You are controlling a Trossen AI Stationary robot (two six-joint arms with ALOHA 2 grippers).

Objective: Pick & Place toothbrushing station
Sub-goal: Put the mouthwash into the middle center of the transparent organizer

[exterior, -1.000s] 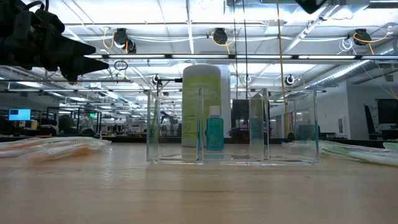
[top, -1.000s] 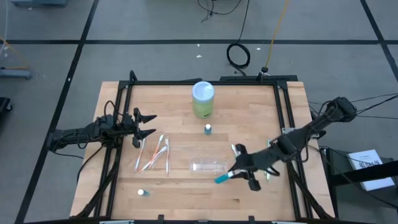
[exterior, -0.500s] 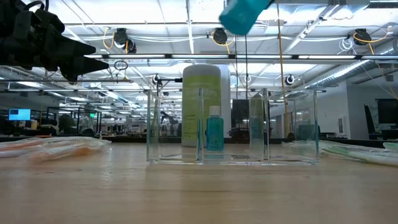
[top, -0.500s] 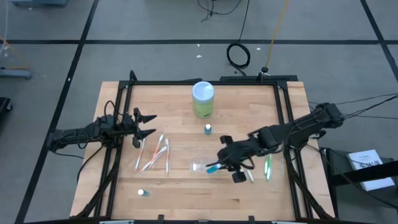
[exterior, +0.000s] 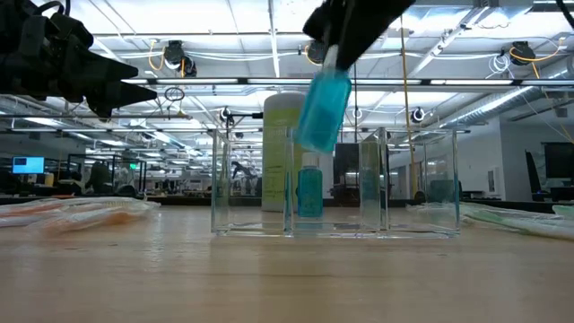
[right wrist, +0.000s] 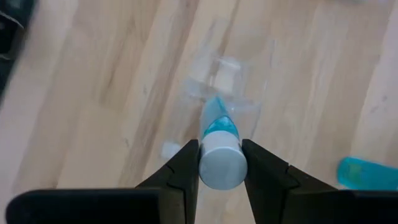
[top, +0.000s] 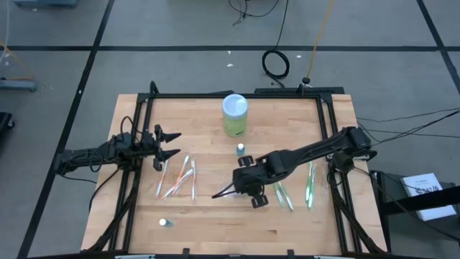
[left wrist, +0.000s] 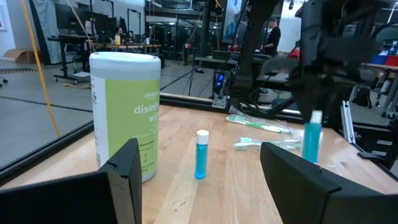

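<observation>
**Over the clear organizer: right tool holding a blue tube**

On the wooden counter (top: 215, 223), the clear organizer (exterior: 336, 184) is serving as the landmark here, sitting near the middle of the boards. Behind it, toward the counter's far edge, the green wipes canister (top: 234, 114) is standing upright, the biggest item on the boards. The right arm is reaching across from its own side, and the right tool (top: 248, 188) is hovering directly above the organizer, its fingers (right wrist: 264, 177) pinching a blue tube with a white cap (right wrist: 220, 151). In the low view the tube is hanging tilted, its lower end dipping just below the organizer's top rim, over the middle compartment; whether it is touching a wall I cannot tell. The left tool (top: 169, 144) is waiting well off to the organizer's left, raised above the counter, with its fingers (left wrist: 127, 180) spread wide and nothing between them.

Between the left tool and the organizer, a cluster of wrapped toothbrushes (top: 178, 178) is lying flat. On the organizer's other side, green toothbrushes (top: 310, 185) are lying near the right rail. Between the organizer and the canister, a small blue bottle (top: 240, 149) is standing upright. Nearer the front edge, left of the organizer, another small blue bottle (top: 165, 223) is lying on its side.
</observation>
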